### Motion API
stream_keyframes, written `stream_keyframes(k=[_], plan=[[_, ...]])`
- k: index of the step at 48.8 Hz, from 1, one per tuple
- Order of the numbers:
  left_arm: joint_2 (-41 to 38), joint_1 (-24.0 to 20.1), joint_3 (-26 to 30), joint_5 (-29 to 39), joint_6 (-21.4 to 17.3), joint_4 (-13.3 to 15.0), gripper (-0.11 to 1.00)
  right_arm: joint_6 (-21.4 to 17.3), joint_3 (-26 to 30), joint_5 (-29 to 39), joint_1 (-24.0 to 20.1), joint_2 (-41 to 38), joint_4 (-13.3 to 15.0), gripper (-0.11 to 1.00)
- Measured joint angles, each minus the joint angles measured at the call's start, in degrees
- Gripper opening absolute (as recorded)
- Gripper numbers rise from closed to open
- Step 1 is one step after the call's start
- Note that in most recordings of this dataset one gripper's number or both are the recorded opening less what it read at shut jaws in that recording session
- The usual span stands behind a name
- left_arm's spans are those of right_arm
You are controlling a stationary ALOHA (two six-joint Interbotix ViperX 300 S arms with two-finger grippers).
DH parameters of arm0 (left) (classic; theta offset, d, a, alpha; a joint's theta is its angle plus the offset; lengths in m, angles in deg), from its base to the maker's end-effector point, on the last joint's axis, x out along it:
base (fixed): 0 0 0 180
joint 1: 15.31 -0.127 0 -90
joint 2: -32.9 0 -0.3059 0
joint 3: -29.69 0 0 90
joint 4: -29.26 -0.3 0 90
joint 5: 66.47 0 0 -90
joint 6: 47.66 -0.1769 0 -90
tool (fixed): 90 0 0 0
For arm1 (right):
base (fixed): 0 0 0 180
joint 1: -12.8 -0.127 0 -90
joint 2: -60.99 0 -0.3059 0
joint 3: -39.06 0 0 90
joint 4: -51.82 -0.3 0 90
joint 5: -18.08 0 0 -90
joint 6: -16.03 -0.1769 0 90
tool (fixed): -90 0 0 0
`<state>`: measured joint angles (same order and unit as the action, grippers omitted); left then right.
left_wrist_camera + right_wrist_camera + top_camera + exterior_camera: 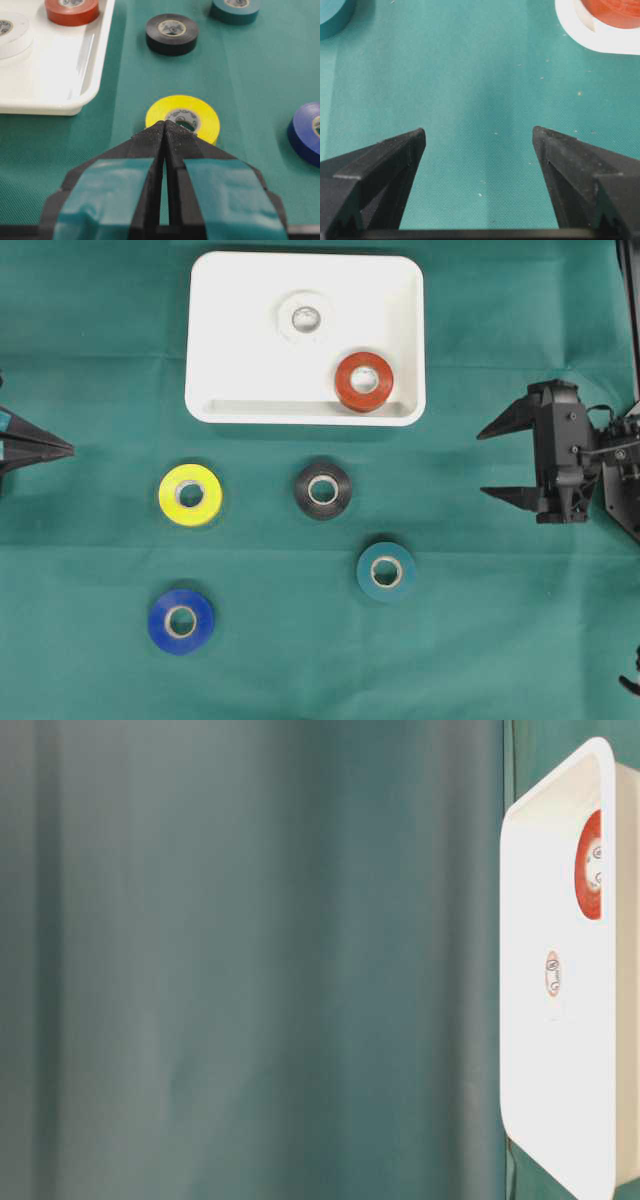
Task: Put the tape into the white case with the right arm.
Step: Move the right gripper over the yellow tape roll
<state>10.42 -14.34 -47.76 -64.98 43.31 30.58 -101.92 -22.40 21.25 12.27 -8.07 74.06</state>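
The white case [220,340] lies at the top middle of the green cloth and holds a white tape roll [305,315] and a red tape roll [363,381]. Outside it lie a yellow roll [190,494], a black roll [322,489], a teal roll [386,571] and a blue roll [181,621]. My right gripper [483,463] stands open at the right, well clear of every roll, with only bare cloth between its fingers [479,137]. At the left edge my left gripper [68,449] is shut and holds nothing; its tips [164,125] point toward the yellow roll [200,112].
In the right wrist view the teal roll [332,17] shows at the top left and the case corner [585,37] with the red roll [615,10] at the top right. The table-level view shows the case [545,1050] from the side against a green backdrop.
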Motion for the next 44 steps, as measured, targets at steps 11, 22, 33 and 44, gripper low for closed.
stream_keyframes(k=[11,22,33,44], plan=[[0.0,0.0,0.1,0.0,0.1,0.1,0.0,0.0,-0.7,-0.3,-0.4,0.0,0.1,0.53],[0.0,0.0,0.1,0.0,0.1,0.0,0.0,0.0,0.7,-2.5,-0.5,-1.1,0.0,0.52],[0.0,0.0,0.1,0.0,0.0,0.0,0.0,0.2,6.2,-3.3,-0.5,-8.8,0.0,0.52],[0.0,0.0,0.1,0.0,0.0,0.0,0.0,0.5,15.1,-3.4,-0.5,-19.7,0.1,0.52]])
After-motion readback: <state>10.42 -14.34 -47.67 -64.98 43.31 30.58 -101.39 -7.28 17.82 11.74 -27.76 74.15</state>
